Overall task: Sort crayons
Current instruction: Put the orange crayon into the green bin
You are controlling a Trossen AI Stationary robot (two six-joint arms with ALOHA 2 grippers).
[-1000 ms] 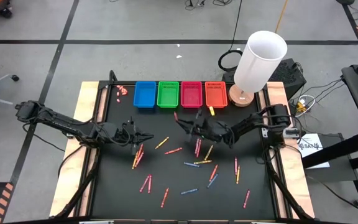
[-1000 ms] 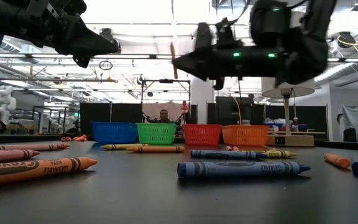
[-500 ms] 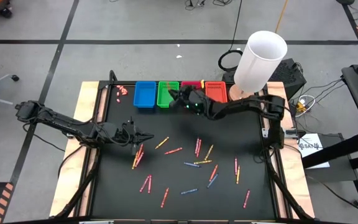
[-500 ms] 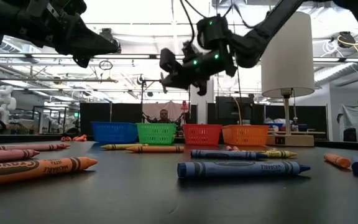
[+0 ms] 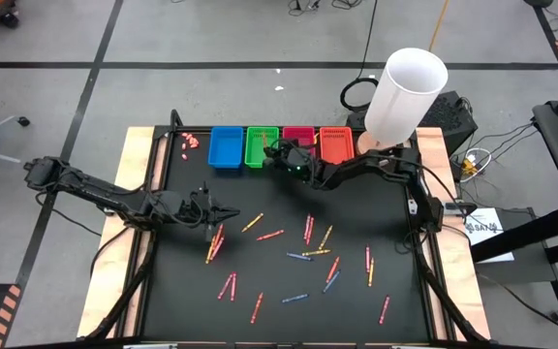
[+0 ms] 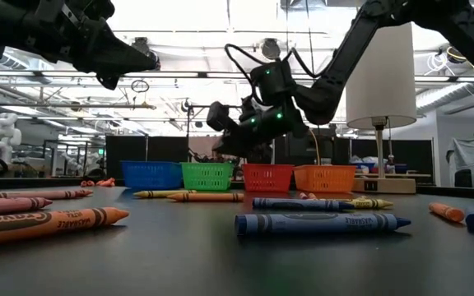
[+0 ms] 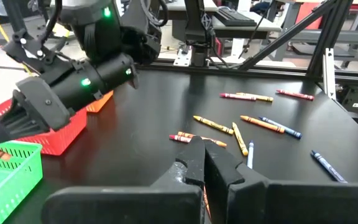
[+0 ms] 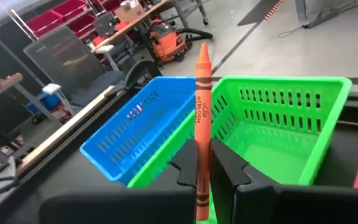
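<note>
My right gripper (image 5: 276, 153) hangs over the near edge of the green basket (image 5: 261, 145) and is shut on an orange crayon (image 8: 202, 93). The blue basket (image 5: 226, 147) is to the left of the green one; the pink (image 5: 299, 133) and orange (image 5: 336, 143) baskets are to its right. My left gripper (image 5: 232, 212) is shut and empty, held above the table left of centre, beside a few crayons (image 5: 215, 240). Many more crayons (image 5: 308, 231) lie flat across the middle and near part of the black table. My right gripper pinches the orange crayon between its two fingers (image 8: 188, 167) on the crayon's lower half (image 8: 201, 146). The fingers come from the table's right and lie across the crayon. The crayon is tipped over, nearer level than upright, lifted clear above the green basket's edge (image 8: 185, 134).
A white lamp (image 5: 405, 95) stands at the far right corner beside the orange basket. Tiny pink bits (image 5: 190, 142) lie at the far left. Loose crayons (image 6: 319, 223) lie close to the low camera. A person (image 6: 216, 152) is in the room behind.
My right gripper has carried the crayon from the table's middle toward the far edge, to the green basket, then sunk a little lower there. The crayon has stayed pinched but has tipped from upright to nearly level. My left gripper has kept still.
</note>
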